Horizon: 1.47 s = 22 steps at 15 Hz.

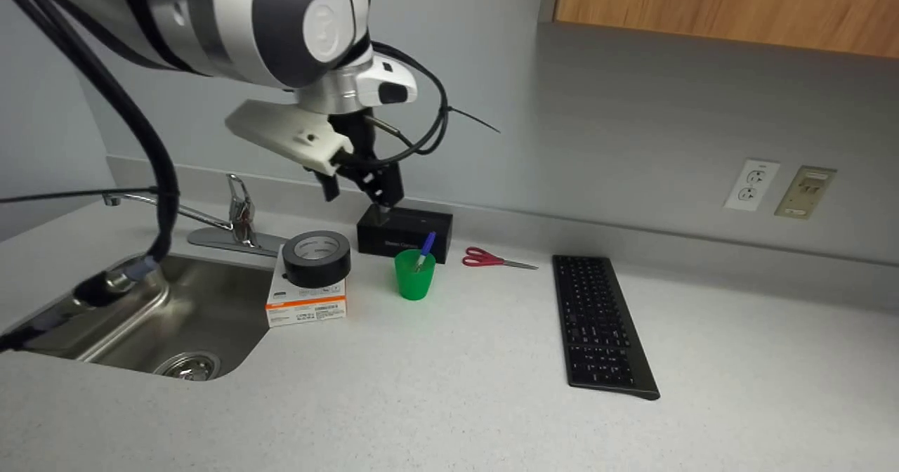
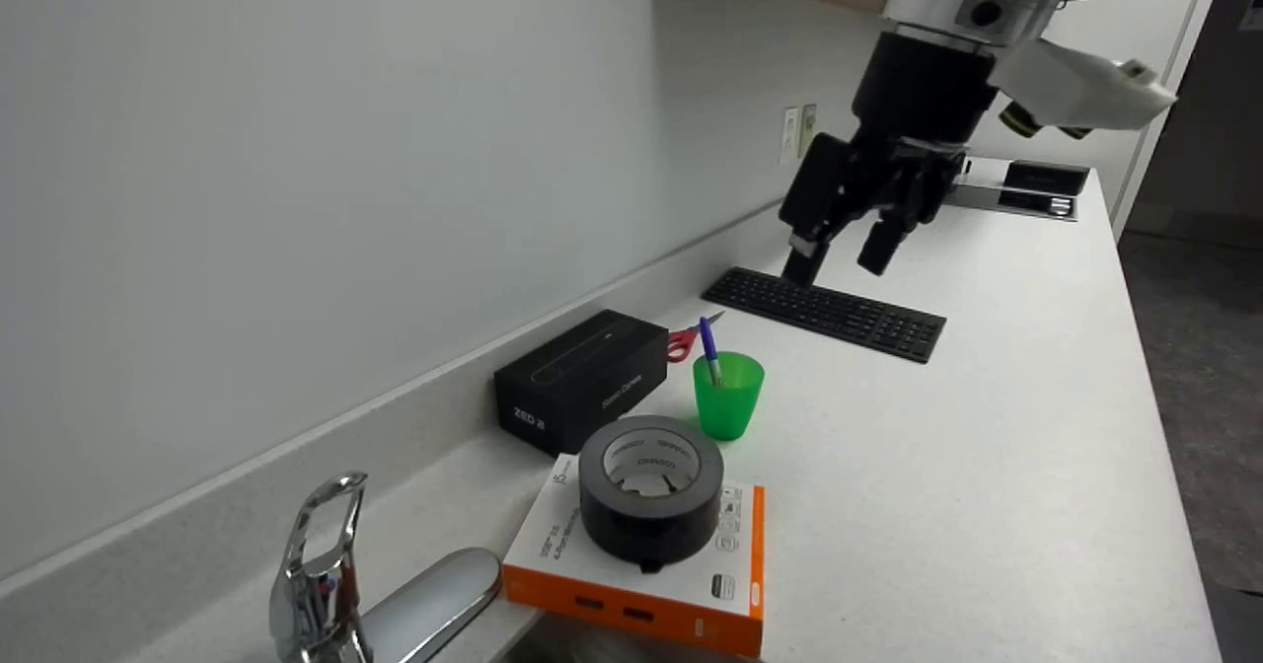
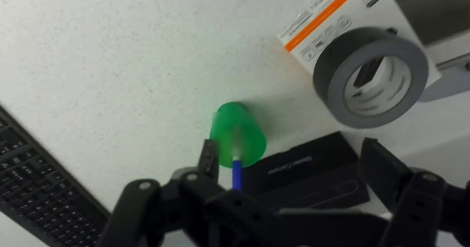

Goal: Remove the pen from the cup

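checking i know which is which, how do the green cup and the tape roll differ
The cup is bright green; the tape roll is black and gray. The cup tapers toward its base; the roll is a short, wider ring. The cup stands on the counter; the roll lies flat on a box. The cup holds the pen; the roll has no pen in it. Both are round and open on top.
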{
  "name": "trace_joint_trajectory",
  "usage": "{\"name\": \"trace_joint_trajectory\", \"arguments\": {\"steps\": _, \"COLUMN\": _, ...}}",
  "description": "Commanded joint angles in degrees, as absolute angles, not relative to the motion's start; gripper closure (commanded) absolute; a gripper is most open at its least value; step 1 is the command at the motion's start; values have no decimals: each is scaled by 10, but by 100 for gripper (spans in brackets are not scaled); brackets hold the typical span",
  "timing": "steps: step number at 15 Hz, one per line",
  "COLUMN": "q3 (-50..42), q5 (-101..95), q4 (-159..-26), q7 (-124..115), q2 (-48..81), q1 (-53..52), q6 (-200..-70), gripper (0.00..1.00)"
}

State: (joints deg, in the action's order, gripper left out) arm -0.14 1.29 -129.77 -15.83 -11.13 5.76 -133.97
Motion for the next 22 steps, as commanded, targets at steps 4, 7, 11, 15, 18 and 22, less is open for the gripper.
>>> {"name": "trace_joint_trajectory", "arguments": {"steps": 4, "q3": -27, "q5": 12, "q4": -1270, "q7": -180, "q2": -64, "q1": 65, "q6": -1373, "gripper": 0}}
{"name": "trace_joint_trajectory", "arguments": {"steps": 7, "q3": -25, "q5": 12, "q4": -1271, "q7": -180, "q2": -68, "q1": 63, "q6": -1373, "gripper": 0}}
{"name": "trace_joint_trajectory", "arguments": {"steps": 11, "q3": -14, "q5": -51, "q4": -1254, "q7": -255, "q2": -20, "q1": 68, "q6": -1434, "gripper": 0}}
{"name": "trace_joint_trajectory", "arguments": {"steps": 15, "q3": -22, "q5": -141, "q4": -1208, "q7": -354, "q2": 61, "q1": 59, "q6": -1463, "gripper": 0}}
{"name": "trace_joint_trajectory", "arguments": {"steps": 18, "q3": -43, "q5": -188, "q4": -1166, "q7": -416, "q2": 114, "q1": 38, "q6": -1464, "gripper": 0}}
{"name": "trace_joint_trajectory", "arguments": {"steps": 22, "q3": -68, "q5": -191, "q4": -1113, "q7": -445, "q2": 170, "q1": 11, "q6": -1459, "gripper": 0}}
